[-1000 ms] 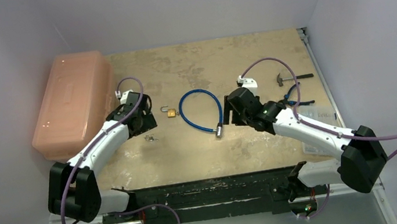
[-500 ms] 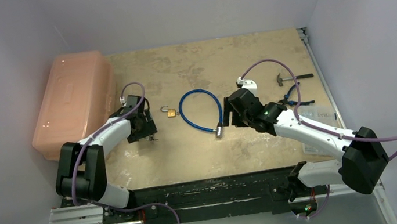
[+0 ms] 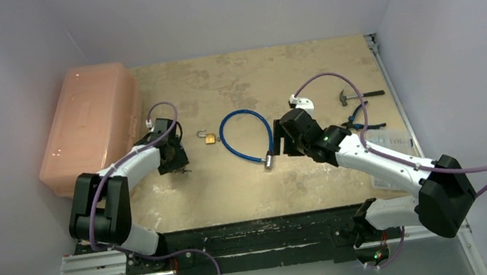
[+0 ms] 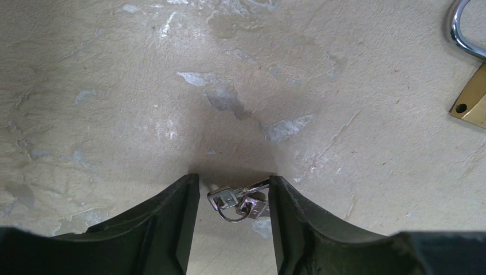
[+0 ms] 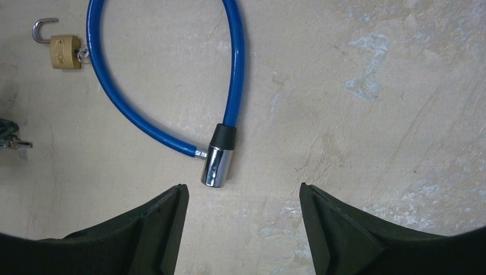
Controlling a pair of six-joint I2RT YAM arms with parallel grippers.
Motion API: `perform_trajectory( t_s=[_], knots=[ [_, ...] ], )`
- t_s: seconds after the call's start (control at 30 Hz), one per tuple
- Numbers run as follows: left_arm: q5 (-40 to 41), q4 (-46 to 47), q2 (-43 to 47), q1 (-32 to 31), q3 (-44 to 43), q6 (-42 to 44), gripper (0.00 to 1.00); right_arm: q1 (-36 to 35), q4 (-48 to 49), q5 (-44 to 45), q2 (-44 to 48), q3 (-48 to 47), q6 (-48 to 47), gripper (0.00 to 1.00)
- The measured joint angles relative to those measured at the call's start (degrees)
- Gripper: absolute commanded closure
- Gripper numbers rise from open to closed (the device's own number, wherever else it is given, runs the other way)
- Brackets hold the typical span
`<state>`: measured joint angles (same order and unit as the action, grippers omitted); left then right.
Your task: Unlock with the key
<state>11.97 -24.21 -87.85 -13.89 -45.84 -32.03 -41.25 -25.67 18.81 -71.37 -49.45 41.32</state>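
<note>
Left end effector [image 4: 232, 188]: low over the beige, scuffed table [image 3: 289, 73], fingers partly open, nothing gripped. A small bunch of silver keys on a wire ring [image 4: 236, 201] lies flat between the fingers, just short of the tips; one key lies against or just beside the inner face of one finger, with a clear gap to the other.

Right end effector [image 5: 242, 192]: wide open, empty, hovering above the table. Just ahead of its fingertips lies the chrome lock cylinder [image 5: 216, 164] of the blue plastic-coated cable lock [image 5: 232, 69].

Small brass padlock with a steel shackle [image 5: 64, 44]: well ahead and to one side of the right end effector, beyond the cable loop; near the left end effector, ahead and off to the side. Its shackle appears raised, though I cannot tell for certain.

Step in hand, as judged: picking up the keys; unlocking not yet begun.

Next move calls for: closing squarely on a thin, flat bunch lying on a hard table, so the tips need to reach table level; the keys may slide or pivot on the ring.

Room: open table ahead of both end effectors. A translucent pink plastic tub [image 3: 88, 123] stands close on the left end effector's outer side, limiting swing that way. A small hammer [image 3: 357, 95] lies beyond the right end effector, near the table edge.
</note>
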Motion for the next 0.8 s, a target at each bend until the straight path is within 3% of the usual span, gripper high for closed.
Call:
perform_trajectory(
  t_s=[0.4,0.7,0.8],
  knots=[
    [0.1,5.6,5.0,-0.7,6.0,-5.3,0.68,0.0,1.3,-1.0,-2.2,0.0,0.0,0.23],
    [-3.8,9.7,7.3,-13.4,9.1,-20.2,0.71,0.0,1.3,-1.6,-2.8,0.0,-0.2,0.23],
    [-5.0,11.6,7.8,-17.4,10.3,-26.3,0.66,0.0,1.3,-1.5,-2.8,0.0,-0.4,0.23]
  ],
)
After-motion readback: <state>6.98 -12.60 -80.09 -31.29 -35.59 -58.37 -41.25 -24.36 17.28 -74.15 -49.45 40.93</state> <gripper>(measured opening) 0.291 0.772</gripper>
